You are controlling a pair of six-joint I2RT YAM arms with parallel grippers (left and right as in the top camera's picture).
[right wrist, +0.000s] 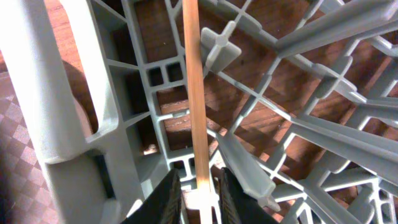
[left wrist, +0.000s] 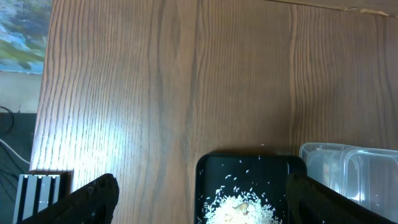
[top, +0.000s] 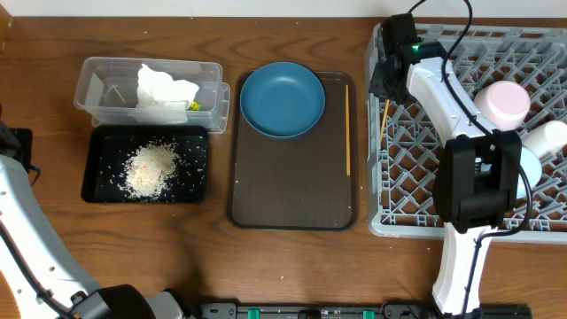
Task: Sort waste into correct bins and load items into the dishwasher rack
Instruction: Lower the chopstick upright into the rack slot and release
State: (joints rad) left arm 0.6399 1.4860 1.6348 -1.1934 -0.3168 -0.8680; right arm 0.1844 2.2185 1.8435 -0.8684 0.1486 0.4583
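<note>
My right gripper (top: 387,84) is at the far left corner of the grey dishwasher rack (top: 416,177). In the right wrist view it (right wrist: 199,194) is closing on a wooden chopstick (right wrist: 194,87) that points down into the lattice. A second chopstick (top: 347,128) lies on the brown serving tray by the dark blue plate (top: 282,99). The clear tub (top: 106,89) holds white tissue (top: 164,87) and a snack wrapper (top: 193,106). The black tray (top: 97,168) holds rice scraps (top: 152,168). My left gripper (left wrist: 200,182) is open and empty above the black tray (left wrist: 249,165).
The rack holds a pale cup (top: 503,102), a white bowl (top: 549,137) and a light blue bowl (top: 530,164), partly hidden by my right arm. The brown serving tray (top: 292,190) sits mid-table. The left arm lies along the left edge.
</note>
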